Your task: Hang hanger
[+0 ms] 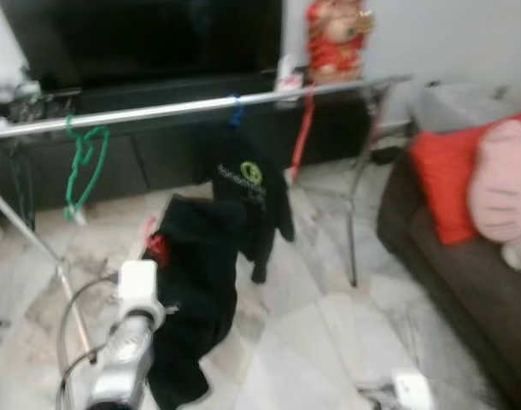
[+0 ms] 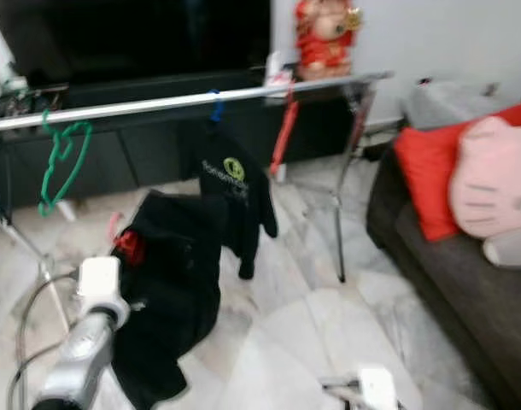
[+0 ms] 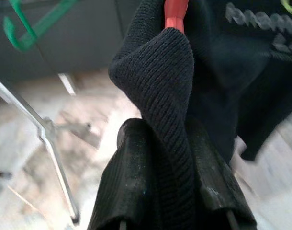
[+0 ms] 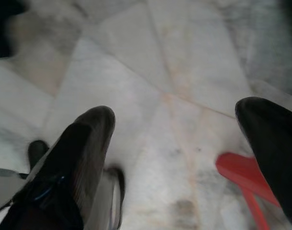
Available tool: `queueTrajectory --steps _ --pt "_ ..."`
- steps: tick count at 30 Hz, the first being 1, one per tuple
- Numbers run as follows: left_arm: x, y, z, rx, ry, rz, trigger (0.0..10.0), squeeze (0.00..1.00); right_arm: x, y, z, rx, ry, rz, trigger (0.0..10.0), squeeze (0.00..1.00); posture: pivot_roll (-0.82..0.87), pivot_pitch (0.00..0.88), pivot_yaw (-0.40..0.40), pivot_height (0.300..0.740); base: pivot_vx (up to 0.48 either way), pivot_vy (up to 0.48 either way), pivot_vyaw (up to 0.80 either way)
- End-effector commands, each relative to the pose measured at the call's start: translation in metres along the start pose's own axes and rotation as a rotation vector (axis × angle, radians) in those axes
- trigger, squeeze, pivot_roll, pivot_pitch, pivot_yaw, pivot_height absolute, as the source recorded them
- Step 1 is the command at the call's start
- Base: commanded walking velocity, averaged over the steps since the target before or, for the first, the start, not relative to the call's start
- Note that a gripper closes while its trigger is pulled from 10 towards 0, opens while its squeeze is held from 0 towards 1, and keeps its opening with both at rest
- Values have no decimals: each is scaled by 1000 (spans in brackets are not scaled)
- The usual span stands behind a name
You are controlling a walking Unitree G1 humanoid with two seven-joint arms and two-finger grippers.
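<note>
Left wrist view: my left gripper (image 3: 172, 158) pinches the black garment (image 3: 160, 96).
Red hanger (image 3: 175, 12) inside; right gripper (image 4: 184, 143) spread above the floor (image 4: 174, 57).

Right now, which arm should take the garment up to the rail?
Left. Its hand is shut on the black garment with the red hanger inside, below the rail. The right hand is open over bare floor, holding nothing.

Red hanger (image 1: 157, 248) inside a black garment (image 1: 196, 290), below the rail (image 1: 158, 111).
</note>
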State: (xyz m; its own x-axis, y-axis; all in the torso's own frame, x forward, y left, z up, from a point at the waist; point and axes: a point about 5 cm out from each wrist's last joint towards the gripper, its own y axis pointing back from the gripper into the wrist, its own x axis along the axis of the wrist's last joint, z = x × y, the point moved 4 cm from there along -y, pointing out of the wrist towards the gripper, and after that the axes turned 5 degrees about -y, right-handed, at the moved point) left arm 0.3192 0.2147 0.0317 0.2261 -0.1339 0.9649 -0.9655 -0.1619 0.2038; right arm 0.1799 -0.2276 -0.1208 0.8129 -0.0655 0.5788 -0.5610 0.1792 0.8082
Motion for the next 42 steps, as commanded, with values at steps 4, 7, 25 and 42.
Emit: queueTrajectory --steps 4,7,25,42 --pt "18 -4 10 -23 10 59 10000 0 -19 4 13 -32 -27 -56 10000 0 -132 0 27 740 474 0 0" --pt "18 -4 10 -23 10 58 10000 0 -20 4 12 -24 -12 -58 10000 0 -130 0 27 740 477 0 0" --pt "14 0 19 -36 -4 53 10000 0 -23 5 8 3 14 -70 10000 0 -131 0 22 740 359 0 536" --pt "16 5 32 -102 -25 79 10000 0 -22 4 6 20 23 -70 10000 0 -130 0 13 740 0 0 0"
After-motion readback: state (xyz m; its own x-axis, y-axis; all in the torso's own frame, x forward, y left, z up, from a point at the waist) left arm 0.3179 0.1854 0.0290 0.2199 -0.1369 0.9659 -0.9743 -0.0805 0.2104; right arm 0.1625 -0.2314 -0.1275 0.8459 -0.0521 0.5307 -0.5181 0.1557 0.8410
